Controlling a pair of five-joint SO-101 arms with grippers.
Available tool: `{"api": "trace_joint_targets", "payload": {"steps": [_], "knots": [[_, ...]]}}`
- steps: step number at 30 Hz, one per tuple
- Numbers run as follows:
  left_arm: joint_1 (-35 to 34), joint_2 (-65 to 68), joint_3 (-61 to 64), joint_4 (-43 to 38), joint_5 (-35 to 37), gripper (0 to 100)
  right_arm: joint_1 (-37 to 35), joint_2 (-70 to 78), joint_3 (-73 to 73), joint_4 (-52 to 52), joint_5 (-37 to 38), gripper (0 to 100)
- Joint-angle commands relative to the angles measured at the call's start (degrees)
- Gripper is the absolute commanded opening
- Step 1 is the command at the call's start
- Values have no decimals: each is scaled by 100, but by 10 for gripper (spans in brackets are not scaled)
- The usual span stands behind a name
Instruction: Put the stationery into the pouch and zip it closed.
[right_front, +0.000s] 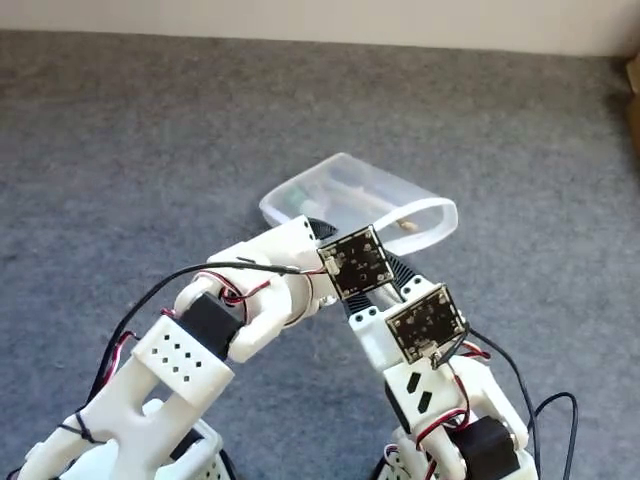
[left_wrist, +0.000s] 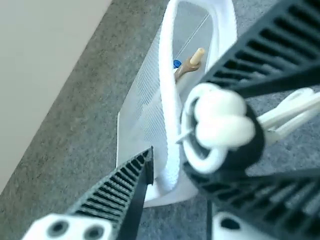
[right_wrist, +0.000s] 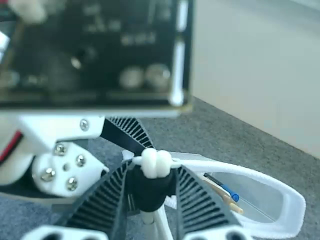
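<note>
While both arms crowd the near side of the grey table (right_front: 130, 150), we see open surface to the left, right and far side of the pouch (right_front: 345, 190), up to the pale wall (right_front: 300, 18) along the far edge. The pouch lies near the table's middle, its long axis running left to right. Its zip band (right_front: 428, 222) runs along the near edge and gapes in a loop toward the right end. A pencil (left_wrist: 194, 59) and a blue pen (right_wrist: 226, 190) lie inside along that axis. Our right gripper (right_wrist: 150, 175) is clamped on the zip pull (right_wrist: 156, 161), just beside the left gripper (left_wrist: 165, 172) at the middle of the pouch's near side; whether the left one grips anything, we cannot tell
</note>
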Motion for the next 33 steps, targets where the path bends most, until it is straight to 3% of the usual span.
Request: {"api": "trace_joint_targets", "payload": {"steps": [1, 6, 11, 24, 33], "knots": [[57, -84, 101, -352, 79, 164, -84, -101, -505, -22, -149, 5], [66, -92, 145, -369, 79, 103, -40, -101, -505, -22, -237, 5], [66, -101, 127, -369, 79, 4, 549, -101, -505, -268, -264, 5], [-198, -101, 127, -360, 545, 7, 1560, -101, 31, -1226, -870, 5], [-251, -101, 127, -369, 554, 7, 1640, -101, 286, -1481, -870, 5]]}}
